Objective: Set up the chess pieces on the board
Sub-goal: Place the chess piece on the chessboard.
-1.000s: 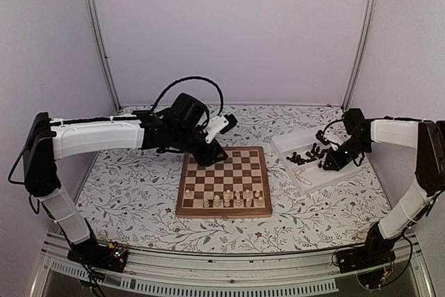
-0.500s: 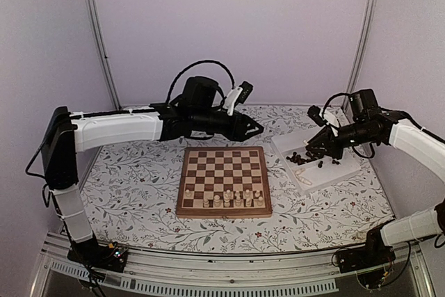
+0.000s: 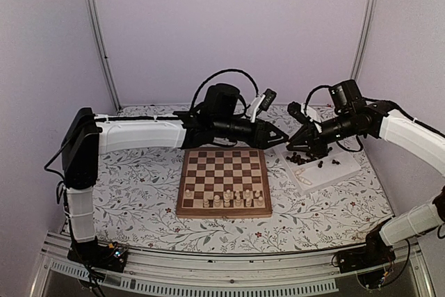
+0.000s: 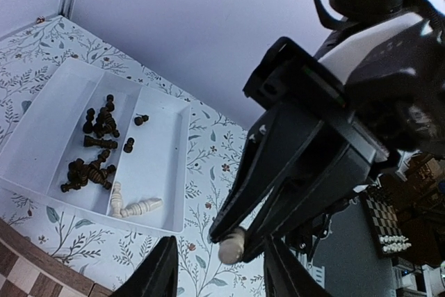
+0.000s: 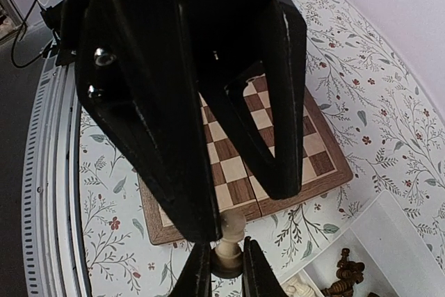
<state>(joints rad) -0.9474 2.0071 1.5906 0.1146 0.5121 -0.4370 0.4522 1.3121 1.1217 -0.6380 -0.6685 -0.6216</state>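
Toward the far edge of the counter (image 3: 132, 172), a pale piece (image 4: 231, 246) is clamped by the right gripper (image 5: 226, 263); the released jaws of the left gripper (image 4: 217, 273) should be centred around it.

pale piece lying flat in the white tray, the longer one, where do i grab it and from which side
Grip the pale piece across its slim middle, coming straight down from above and closing across its width. It lies flat on the tray floor, and a shorter pale piece crowds one end, so closing lengthwise looks awkward.
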